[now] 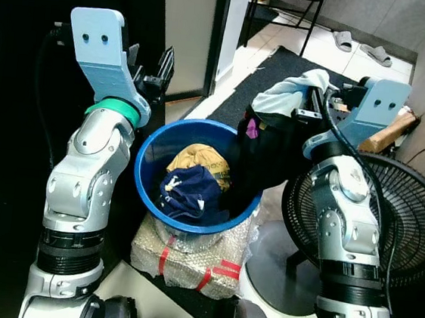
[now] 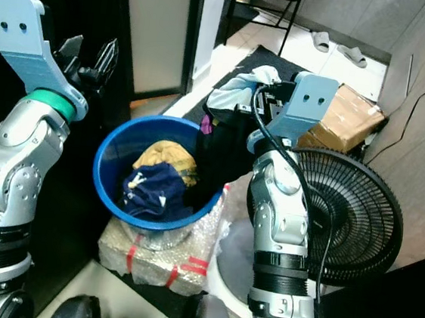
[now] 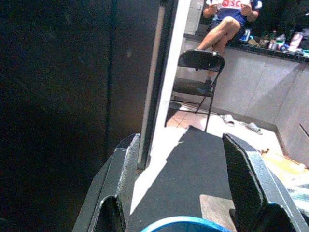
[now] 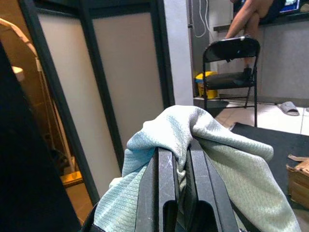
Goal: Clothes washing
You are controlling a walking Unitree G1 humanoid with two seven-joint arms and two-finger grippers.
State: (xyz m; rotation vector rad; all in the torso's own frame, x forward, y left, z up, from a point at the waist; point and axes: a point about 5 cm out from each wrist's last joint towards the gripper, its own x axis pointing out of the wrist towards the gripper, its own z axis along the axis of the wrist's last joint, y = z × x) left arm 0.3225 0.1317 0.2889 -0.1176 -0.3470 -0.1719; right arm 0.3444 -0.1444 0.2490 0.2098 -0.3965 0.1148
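Now we hold the pale green garment [image 1: 286, 91] clenched in our right gripper [image 4: 179, 159], raised just beyond the far rim of the blue bucket [image 1: 153, 149], which lies below and leftward, while our left gripper [image 3: 186, 193] hangs released over the opposite rim.

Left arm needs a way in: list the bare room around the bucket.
Free: dark mat beyond the blue bucket, which the open left gripper faces. Crowded: bucket holds clothes; the right gripper pinches a pale cloth over its right rim, beside the fan.
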